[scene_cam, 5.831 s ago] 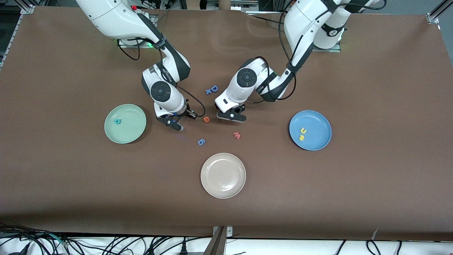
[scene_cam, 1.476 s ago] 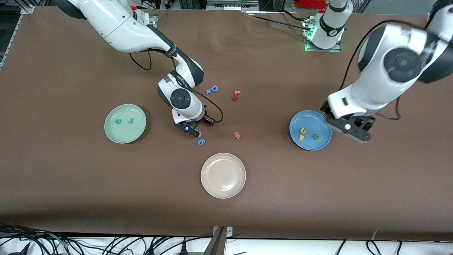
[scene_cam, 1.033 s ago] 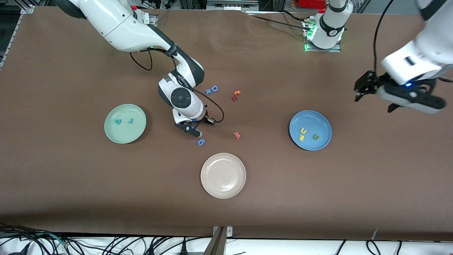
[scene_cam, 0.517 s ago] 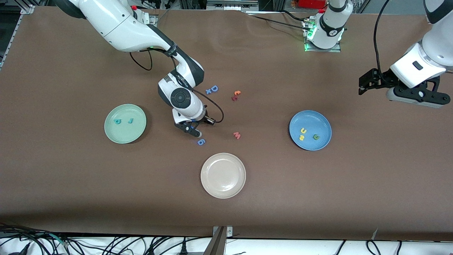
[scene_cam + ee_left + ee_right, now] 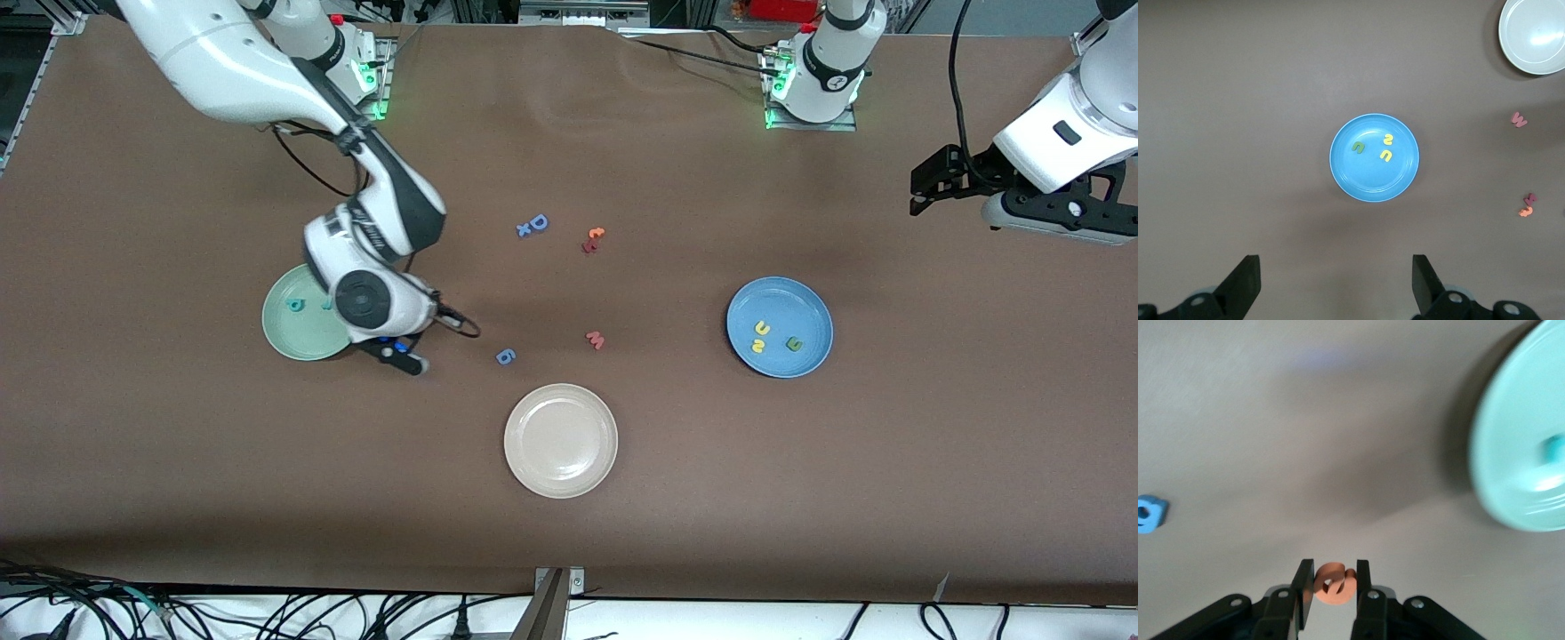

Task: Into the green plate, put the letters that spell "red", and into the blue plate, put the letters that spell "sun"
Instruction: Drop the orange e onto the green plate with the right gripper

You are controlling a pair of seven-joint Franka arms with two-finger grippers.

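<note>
My right gripper (image 5: 400, 356) (image 5: 1333, 577) is shut on the orange "e" (image 5: 1333, 583), just above the table beside the rim of the green plate (image 5: 286, 336) (image 5: 1511, 460). A teal "d" (image 5: 295, 305) lies in that plate. My right wrist partly covers the small teal "r" (image 5: 325, 303) next to it. The blue plate (image 5: 800, 307) (image 5: 1365, 180) holds the yellow "u" (image 5: 762, 329), the yellow "s" (image 5: 757, 347) and the green "n" (image 5: 793, 344) (image 5: 1357, 147). My left gripper (image 5: 925, 182) (image 5: 1333, 283) hangs open and empty, high over the table at the left arm's end.
A cream plate (image 5: 560, 462) lies nearer the front camera, mid-table. Loose pieces lie between the plates: a blue "6" (image 5: 505, 356) (image 5: 1150, 513), a pink "w" (image 5: 595, 340), a red and orange pair (image 5: 592, 240), and a blue "D" (image 5: 536, 222).
My right gripper has swung from beside the blue "6" over to the green plate's rim, carrying the orange "e". My left gripper has drifted slightly toward its end of the table.
</note>
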